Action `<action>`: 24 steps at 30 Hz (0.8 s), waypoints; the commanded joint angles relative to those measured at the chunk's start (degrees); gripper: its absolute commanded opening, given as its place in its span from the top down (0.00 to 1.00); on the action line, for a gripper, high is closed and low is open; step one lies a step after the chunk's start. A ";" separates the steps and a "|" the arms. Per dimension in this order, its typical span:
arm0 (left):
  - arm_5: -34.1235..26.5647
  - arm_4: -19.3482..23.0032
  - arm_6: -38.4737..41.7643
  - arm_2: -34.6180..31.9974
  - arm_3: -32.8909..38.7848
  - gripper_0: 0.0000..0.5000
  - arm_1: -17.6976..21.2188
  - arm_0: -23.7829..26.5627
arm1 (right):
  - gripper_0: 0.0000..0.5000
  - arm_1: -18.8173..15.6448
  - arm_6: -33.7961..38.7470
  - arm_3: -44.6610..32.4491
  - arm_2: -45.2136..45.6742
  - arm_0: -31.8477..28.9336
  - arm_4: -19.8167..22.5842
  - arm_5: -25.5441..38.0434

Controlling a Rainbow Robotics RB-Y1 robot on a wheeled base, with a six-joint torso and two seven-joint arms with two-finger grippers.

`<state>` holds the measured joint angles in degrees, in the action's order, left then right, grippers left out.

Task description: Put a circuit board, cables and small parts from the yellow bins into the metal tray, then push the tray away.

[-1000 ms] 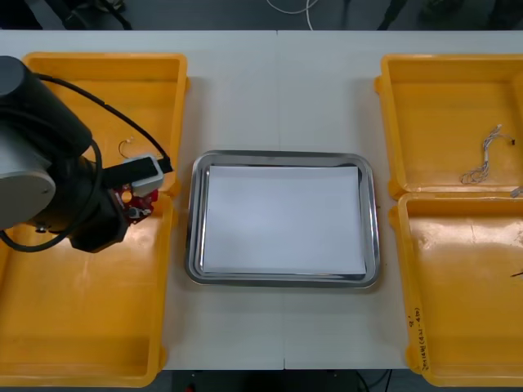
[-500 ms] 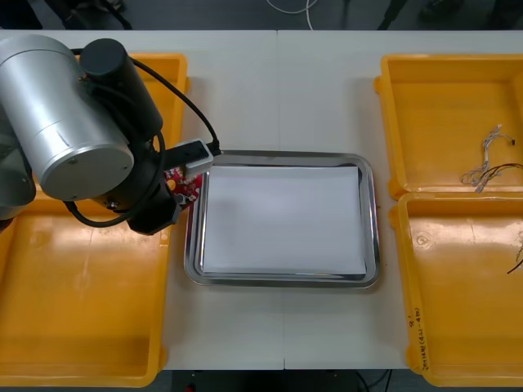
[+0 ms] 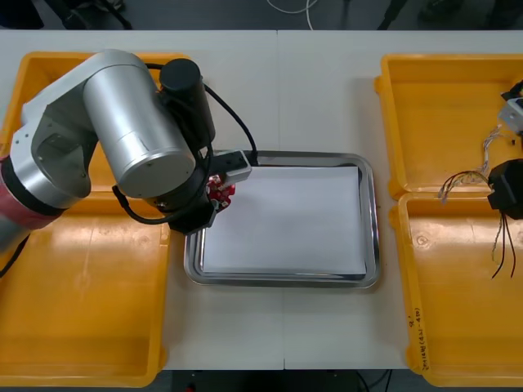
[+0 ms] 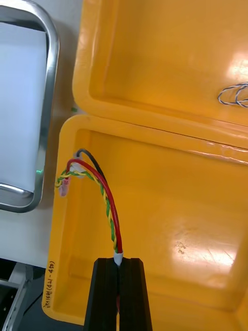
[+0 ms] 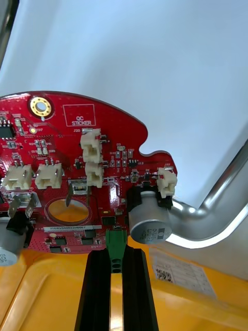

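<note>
Pinching the board (image 5: 77, 170) by its green connector (image 5: 116, 240), the left gripper (image 5: 116, 253) hangs it over the tray's (image 5: 206, 208) left rim, white liner (image 5: 155, 62) beyond. The right gripper (image 4: 119, 261) is clamped on a red and yellow cable (image 4: 109, 207) above its near bin (image 4: 181, 207); a blue and white cable (image 4: 235, 95) lies in the far bin (image 4: 155, 51).

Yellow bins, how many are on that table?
4: far left bin, partly under the left arm; near left bin; far right bin; near right bin. None seems hidden.
</note>
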<state>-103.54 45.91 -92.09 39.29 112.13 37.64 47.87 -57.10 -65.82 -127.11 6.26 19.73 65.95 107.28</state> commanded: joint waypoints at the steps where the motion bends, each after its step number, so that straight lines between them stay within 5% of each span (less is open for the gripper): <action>1: 2.82 -0.73 11.05 3.87 -2.36 1.00 -2.66 4.60 | 1.00 -2.57 -1.24 -2.53 -4.15 3.74 -0.65 0.47; 24: 10.73 -1.43 17.38 16.96 -5.08 1.00 -3.19 5.83 | 1.00 -0.46 -3.09 -4.28 -8.99 8.40 0.85 1.18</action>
<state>-93.90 45.11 -78.53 54.73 107.37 35.66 51.07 -57.11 -65.87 -129.93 -1.47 25.76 66.16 107.97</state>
